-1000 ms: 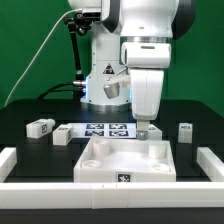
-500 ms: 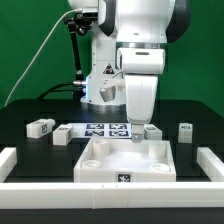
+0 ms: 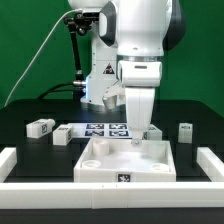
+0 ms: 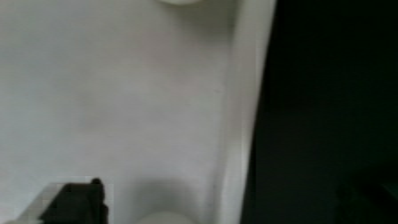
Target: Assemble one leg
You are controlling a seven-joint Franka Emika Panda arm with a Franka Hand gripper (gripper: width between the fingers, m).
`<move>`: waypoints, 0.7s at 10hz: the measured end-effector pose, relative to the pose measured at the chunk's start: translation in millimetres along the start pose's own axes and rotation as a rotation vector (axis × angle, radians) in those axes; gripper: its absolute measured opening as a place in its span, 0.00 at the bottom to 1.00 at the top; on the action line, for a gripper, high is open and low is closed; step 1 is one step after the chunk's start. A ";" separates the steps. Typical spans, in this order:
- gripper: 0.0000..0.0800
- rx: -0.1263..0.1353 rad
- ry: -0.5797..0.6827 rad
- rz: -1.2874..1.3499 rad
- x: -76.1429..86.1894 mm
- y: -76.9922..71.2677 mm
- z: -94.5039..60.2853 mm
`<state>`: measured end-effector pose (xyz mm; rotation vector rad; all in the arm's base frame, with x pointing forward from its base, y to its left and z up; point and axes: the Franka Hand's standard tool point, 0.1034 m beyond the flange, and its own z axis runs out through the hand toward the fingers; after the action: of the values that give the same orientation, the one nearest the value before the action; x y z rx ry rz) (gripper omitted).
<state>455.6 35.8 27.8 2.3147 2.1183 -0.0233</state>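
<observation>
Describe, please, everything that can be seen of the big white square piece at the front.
The square piece looks like white plastic: a shallow tray with a raised rim and round sockets near its corners. A small black-and-white tag sits on its front wall. It lies flat on the black table, hollow side up, just in front of the marker board. The pincer hangs at its far edge, toward the exterior view's right; whether they touch cannot be told.

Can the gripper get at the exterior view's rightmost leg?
Likely yes: that leg stands alone, nothing above or against it; the gripper is low at the square white piece, so lift first.
</observation>
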 end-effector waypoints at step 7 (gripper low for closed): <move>0.80 0.004 0.015 0.021 -11.7 2.7 21.4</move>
<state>457.1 23.6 6.6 2.3469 2.1019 -0.0092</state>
